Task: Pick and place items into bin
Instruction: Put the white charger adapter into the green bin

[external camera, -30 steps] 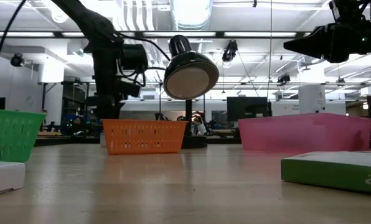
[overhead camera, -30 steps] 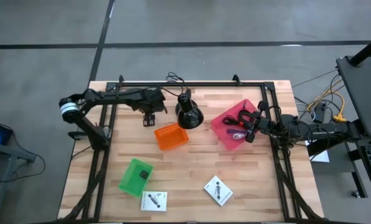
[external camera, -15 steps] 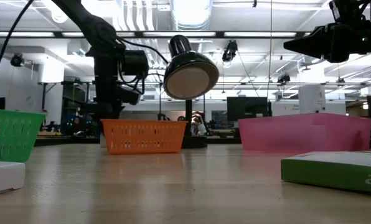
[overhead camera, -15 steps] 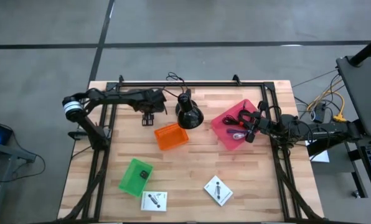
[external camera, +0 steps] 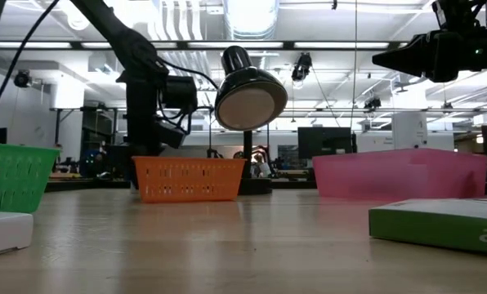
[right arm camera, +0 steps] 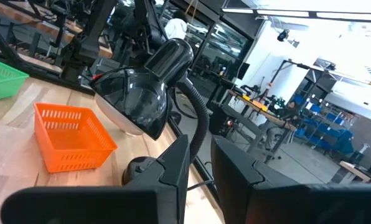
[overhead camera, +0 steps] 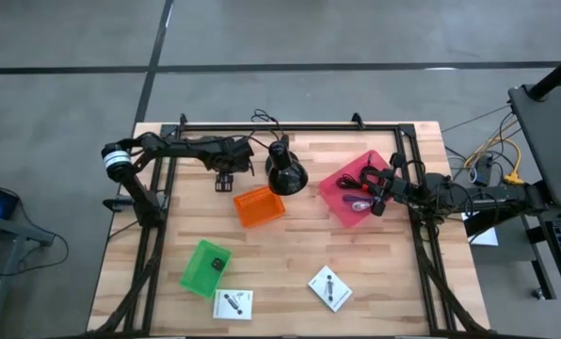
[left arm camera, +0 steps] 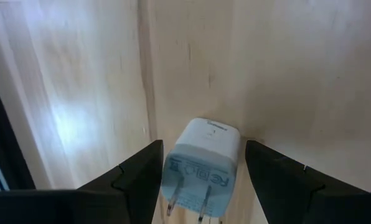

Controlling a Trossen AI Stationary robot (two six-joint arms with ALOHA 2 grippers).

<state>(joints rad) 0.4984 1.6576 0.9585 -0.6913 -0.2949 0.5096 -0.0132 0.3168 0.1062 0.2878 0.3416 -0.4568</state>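
Left wrist view shows the left gripper spread wide astride a white plug adapter lying on the table between its fingers, seemingly lined up for grasping.

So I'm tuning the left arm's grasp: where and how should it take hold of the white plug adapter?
Grip the white plug adapter across its two flat side faces, coming straight down from above. It lies on the wooden table between the open fingers of the left gripper, prongs pointing toward the wrist, so closing on the block's middle avoids the prongs.
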